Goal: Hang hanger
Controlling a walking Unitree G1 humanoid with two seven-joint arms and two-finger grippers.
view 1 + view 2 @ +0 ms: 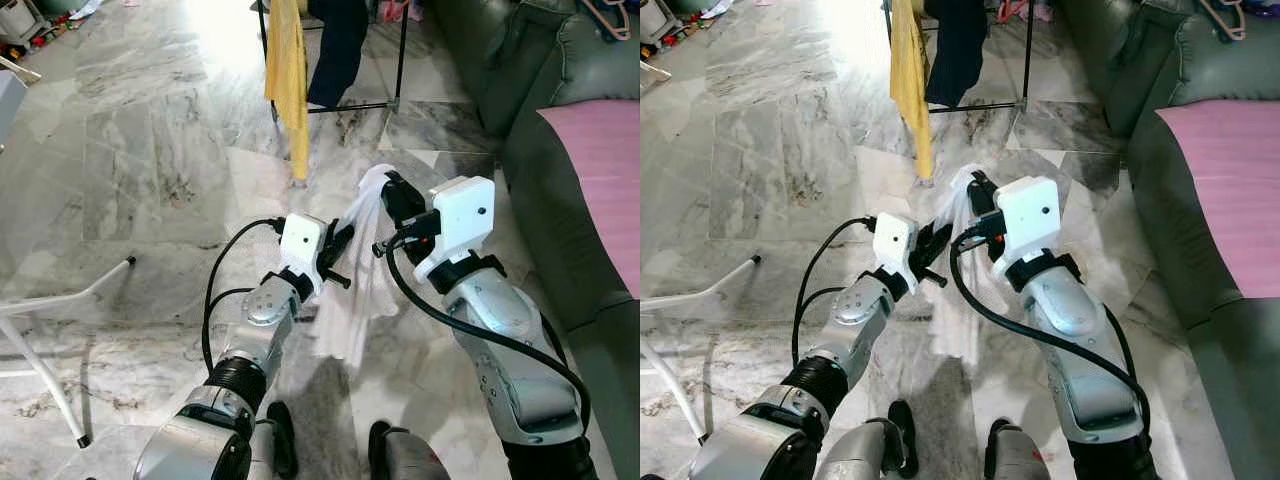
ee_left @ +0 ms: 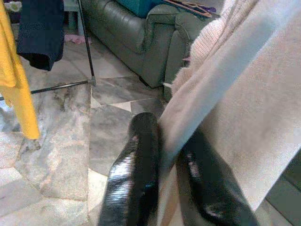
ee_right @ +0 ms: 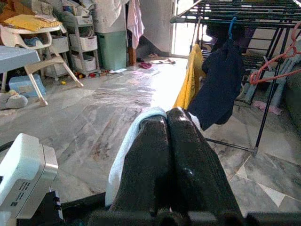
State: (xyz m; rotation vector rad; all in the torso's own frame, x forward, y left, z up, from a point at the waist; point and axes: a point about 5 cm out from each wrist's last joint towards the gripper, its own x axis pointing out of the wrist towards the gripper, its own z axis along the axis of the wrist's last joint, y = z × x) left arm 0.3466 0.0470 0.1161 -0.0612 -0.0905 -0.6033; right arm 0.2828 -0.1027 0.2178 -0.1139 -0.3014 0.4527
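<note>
A white cloth (image 1: 365,290) hangs in front of me between both grippers. My right gripper (image 1: 392,192) is shut on its top edge, and the white fabric (image 3: 126,150) wraps beside the closed fingers (image 3: 150,141). Lower and to the left, my left gripper (image 1: 340,248) pinches a fold of the same cloth (image 2: 235,94) between its two fingers. A drying rack (image 3: 235,9) stands ahead, carrying a yellow cloth (image 1: 288,70) and a dark blue garment (image 1: 335,45) on a blue hanger hook (image 3: 231,26). A pink hanger (image 3: 275,63) hangs on the rack's right side.
A grey-green sofa (image 1: 540,120) with a pink cushion (image 1: 600,170) runs along my right. White stand legs (image 1: 60,300) lie on the marble floor to my left. Another hanger (image 1: 605,20) rests on the sofa back. Shelves and a child's chair (image 3: 37,42) stand far left.
</note>
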